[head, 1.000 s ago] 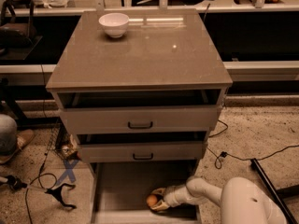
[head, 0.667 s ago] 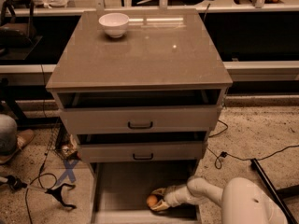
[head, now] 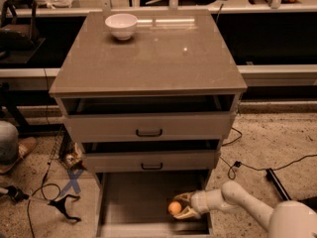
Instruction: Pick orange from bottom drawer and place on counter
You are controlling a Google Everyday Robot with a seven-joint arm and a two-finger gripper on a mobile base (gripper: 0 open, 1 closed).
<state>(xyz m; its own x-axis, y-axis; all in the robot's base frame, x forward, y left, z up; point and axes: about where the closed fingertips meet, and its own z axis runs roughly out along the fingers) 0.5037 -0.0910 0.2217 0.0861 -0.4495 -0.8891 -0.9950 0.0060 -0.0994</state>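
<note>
The orange (head: 173, 208) is in the open bottom drawer (head: 133, 202), near its right side. My gripper (head: 178, 207) reaches into the drawer from the right, with one finger above the orange and one below it, closed on it. The white arm (head: 237, 200) runs off to the lower right. The counter (head: 158, 58) is the flat grey-brown top of the cabinet, above the drawers.
A white bowl (head: 121, 25) stands at the counter's back left. The top drawer (head: 148, 125) and middle drawer (head: 151, 160) are pulled out a little and overhang the bottom drawer. Cables (head: 247, 165) and a black clamp (head: 64, 205) lie on the floor beside the cabinet.
The orange and my gripper have shifted together a little to the right and up inside the bottom drawer. Nothing else has moved.
</note>
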